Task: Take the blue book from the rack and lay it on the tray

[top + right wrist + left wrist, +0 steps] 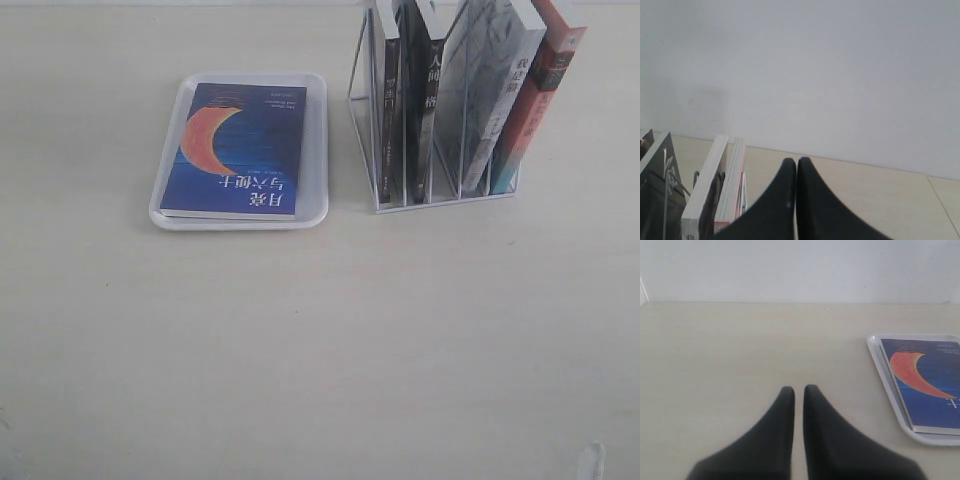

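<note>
The blue book (238,148) with its orange crescent moon lies flat, cover up, inside the white tray (316,150) on the left of the table. The same blue book (927,385) and tray (887,377) show in the left wrist view, off to one side of my left gripper (799,388), which is shut on nothing with a thin slit between the fingers. The white wire rack (365,120) stands at the back right, holding several upright books. My right gripper (797,160) is shut and empty, beside the tops of those books. Neither gripper appears in the exterior view.
In the rack stand two black-spined books (412,90), a grey-covered one (490,90) and a red-orange-spined one (540,90). Their top edges (715,190) show in the right wrist view. A white wall backs the table.
</note>
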Robot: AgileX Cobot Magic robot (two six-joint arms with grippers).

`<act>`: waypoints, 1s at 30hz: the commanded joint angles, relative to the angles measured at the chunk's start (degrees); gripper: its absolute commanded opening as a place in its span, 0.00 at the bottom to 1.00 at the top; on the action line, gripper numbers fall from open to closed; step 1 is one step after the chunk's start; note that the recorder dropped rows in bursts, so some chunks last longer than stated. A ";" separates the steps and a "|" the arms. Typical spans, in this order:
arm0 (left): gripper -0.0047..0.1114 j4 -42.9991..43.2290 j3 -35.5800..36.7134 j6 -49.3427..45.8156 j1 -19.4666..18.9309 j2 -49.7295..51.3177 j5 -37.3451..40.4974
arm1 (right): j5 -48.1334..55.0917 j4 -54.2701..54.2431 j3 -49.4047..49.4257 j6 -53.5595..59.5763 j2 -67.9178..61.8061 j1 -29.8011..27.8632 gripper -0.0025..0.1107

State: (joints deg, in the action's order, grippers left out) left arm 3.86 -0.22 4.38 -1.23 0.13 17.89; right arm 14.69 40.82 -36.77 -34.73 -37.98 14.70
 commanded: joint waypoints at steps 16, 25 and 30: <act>0.09 0.12 0.22 -0.12 0.46 -0.13 -0.35 | 9.86 0.58 0.10 -0.34 20.74 -4.75 0.02; 0.09 0.12 0.22 -0.12 0.46 -0.13 -0.35 | 0.30 -1.72 19.65 -0.93 33.89 -8.87 0.02; 0.09 0.12 0.22 -0.12 0.46 -0.13 -0.35 | -9.77 -2.22 34.88 -3.49 36.61 -8.87 0.02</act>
State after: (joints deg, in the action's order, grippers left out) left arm 3.86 -0.22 4.38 -1.23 0.13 17.89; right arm 10.55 38.98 -8.27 -36.03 -2.31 6.13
